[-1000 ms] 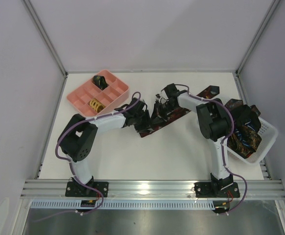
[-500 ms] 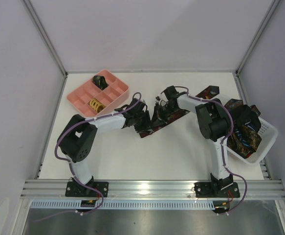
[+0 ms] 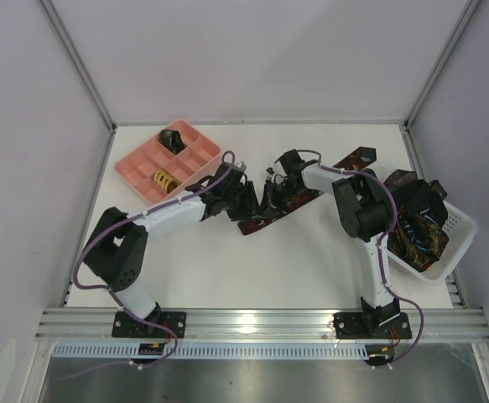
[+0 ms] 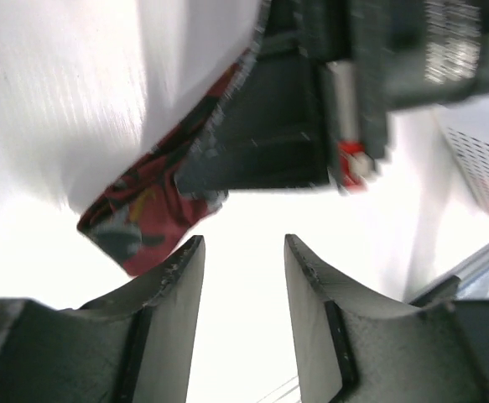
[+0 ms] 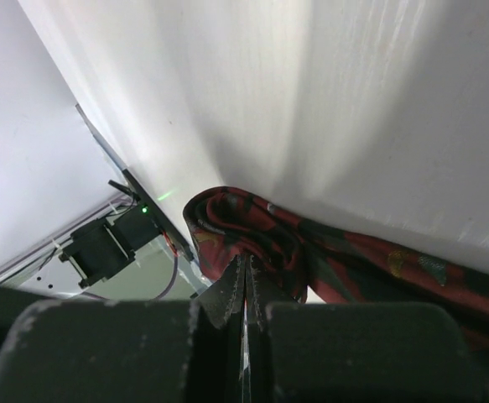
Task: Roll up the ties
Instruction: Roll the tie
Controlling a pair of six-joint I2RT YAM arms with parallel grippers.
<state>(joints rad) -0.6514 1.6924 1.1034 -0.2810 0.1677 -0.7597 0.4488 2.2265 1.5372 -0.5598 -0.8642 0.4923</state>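
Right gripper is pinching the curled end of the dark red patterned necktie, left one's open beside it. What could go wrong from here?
First, the right gripper is shut on just a thin fold of the dark red patterned necktie; the loose curl may spring open or slip out. Second, the left gripper, open and empty, sits close to the right one; closing in could knock them together or drag the tie's end.
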